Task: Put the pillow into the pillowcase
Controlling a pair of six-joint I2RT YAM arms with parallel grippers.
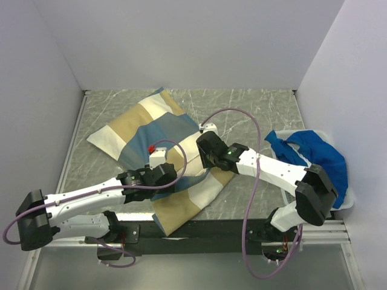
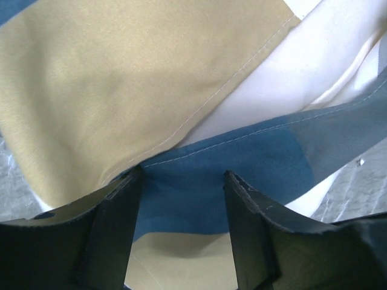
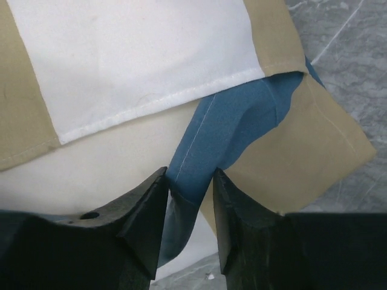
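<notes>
Gripping the pillowcase [image 3: 139, 54] by its blue hem, right pincer [image 3: 190, 181]; left pincer [image 2: 182, 181] apart over that edge

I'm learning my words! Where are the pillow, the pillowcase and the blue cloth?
pillow [image 3: 78, 175]: right wrist view, bare cream side.
pillowcase [image 1: 124, 128]: top view, tan block.
blue cloth [image 1: 325, 154]: top view, bunched middle.

Left pincer [image 2: 182, 175] spread above pillowcase [image 2: 121, 78] hem — cream pillow [image 2: 266, 103] inside.
</notes>
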